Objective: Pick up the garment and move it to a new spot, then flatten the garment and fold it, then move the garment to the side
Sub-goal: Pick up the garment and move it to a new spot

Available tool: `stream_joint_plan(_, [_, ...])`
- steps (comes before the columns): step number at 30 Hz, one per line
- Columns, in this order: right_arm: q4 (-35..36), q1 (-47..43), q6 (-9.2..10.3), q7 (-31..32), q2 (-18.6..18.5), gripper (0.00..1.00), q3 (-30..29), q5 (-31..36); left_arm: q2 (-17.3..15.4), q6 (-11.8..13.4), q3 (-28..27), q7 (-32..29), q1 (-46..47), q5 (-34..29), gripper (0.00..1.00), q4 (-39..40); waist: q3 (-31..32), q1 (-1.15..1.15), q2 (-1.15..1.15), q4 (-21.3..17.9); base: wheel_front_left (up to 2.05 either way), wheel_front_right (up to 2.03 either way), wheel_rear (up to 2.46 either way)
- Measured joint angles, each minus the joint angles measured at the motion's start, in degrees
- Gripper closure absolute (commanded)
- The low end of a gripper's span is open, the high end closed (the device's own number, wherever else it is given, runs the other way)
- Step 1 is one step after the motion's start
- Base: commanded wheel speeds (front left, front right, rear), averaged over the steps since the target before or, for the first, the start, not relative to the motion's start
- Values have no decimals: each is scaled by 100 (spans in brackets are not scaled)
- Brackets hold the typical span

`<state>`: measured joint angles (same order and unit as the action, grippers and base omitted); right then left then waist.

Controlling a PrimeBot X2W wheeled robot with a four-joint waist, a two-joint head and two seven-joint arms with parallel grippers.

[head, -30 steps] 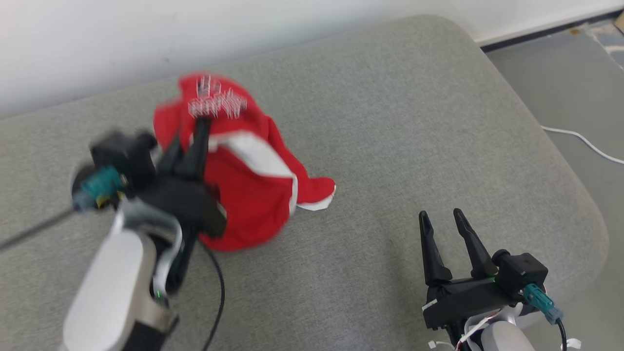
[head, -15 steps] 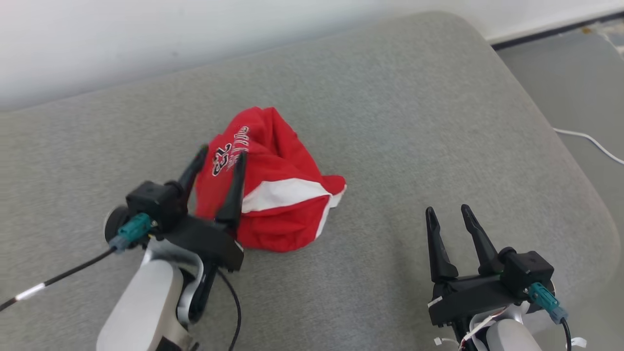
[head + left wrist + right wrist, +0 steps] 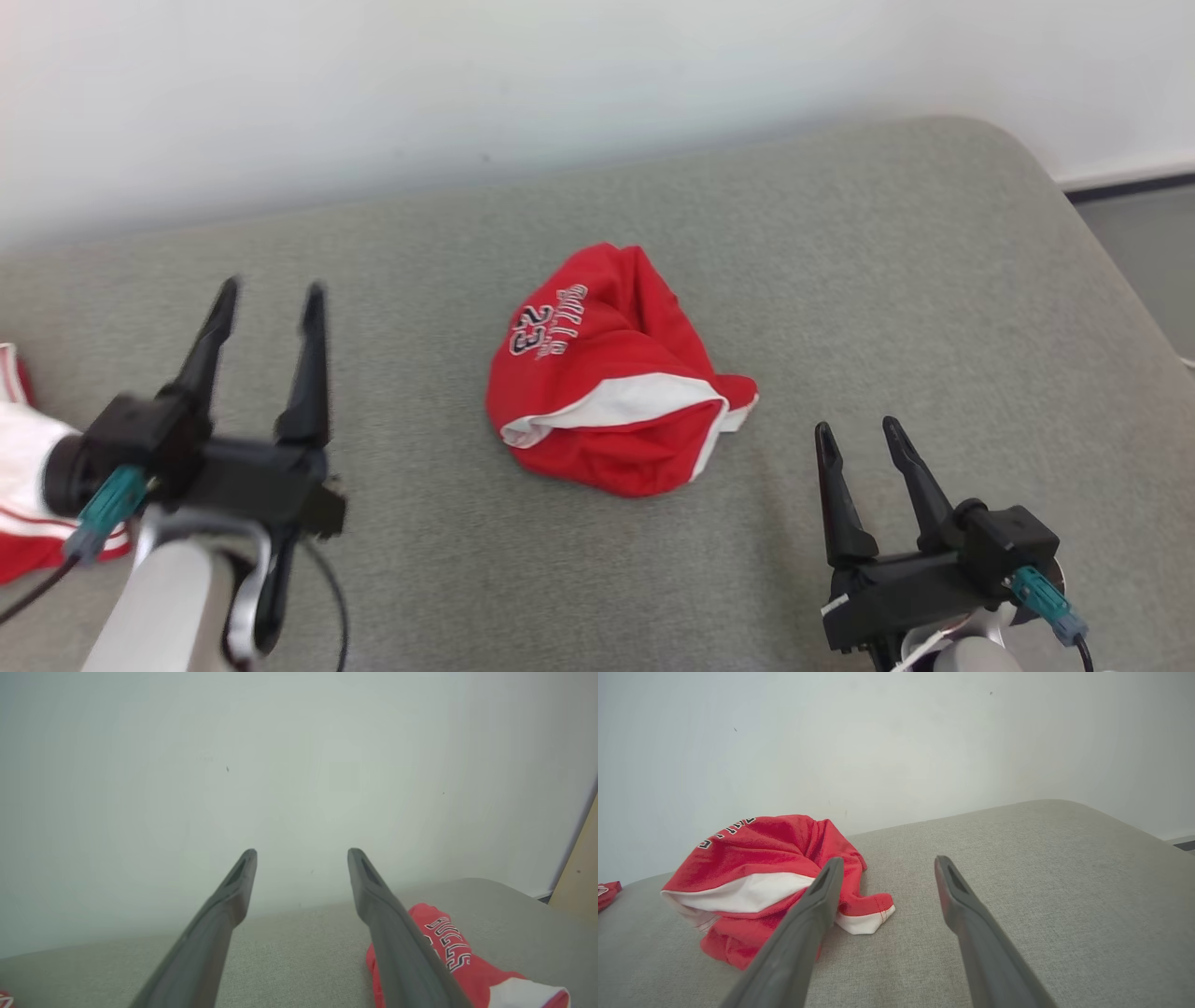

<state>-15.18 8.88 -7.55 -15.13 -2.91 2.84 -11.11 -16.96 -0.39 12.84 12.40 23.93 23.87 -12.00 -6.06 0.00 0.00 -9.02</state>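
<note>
A crumpled red garment [image 3: 607, 392] with white trim and the number 23 lies bunched in the middle of the grey cushion [image 3: 840, 280]. It also appears as red cloth [image 3: 462, 961] at the lower right of the left wrist view and as a heap [image 3: 761, 877] at the left of the right wrist view. My left gripper [image 3: 269, 294] is open, well to the left of the garment, with nothing between its fingers. My right gripper [image 3: 854, 431] is open near the front right, a short way right of the garment, touching nothing.
Another red and white cloth [image 3: 23, 467] lies at the far left edge of the cushion. A pale wall [image 3: 560, 84] runs behind the cushion. Grey floor [image 3: 1144, 243] lies past the cushion's rounded right end.
The left gripper opened, let go of the garment, which dropped onto the cushion, and drew back to the left. The camera also shifted. The right gripper stayed open and moved a little.
</note>
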Motion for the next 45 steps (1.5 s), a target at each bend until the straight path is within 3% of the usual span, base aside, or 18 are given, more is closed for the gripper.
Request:
stream_joint_plan(7, [12, -118, 0, 0, 0, 0, -31, 13, -299, 291, -505, 198, -896, -2, 0, 413, 209, 0, 0, 325, 0, 0, 0])
stream_joint_plan(14, [-35, -218, 0, 0, -1, 0, -64, 34, -250, 443, -719, 249, -1767, -176, 0, 632, 400, 0, 0, 521, 0, 0, 0])
stream_joint_plan(19, [-83, -276, 0, 0, -3, 0, -89, 73, -103, 393, -664, 264, -2176, -275, 0, 623, 534, 0, 0, 631, 0, 0, 0])
stream_joint_plan(28, [-185, -304, 0, 0, -1, 0, -113, 118, 292, 360, -1210, 265, -2733, -323, 0, 792, 688, 0, 0, 730, 0, 0, 0])
stream_joint_plan(39, [-300, -328, 0, 0, -1, 0, -129, 193, 144, 182, -1182, 265, -2862, -625, 0, 446, 775, 0, 0, 780, 0, 0, 0])
stream_joint_plan(45, [-392, -329, 0, 0, -1, 0, -134, 264, 43, -59, -1055, 246, -2850, -620, 0, 315, 775, 0, 0, 795, 0, 0, 0])
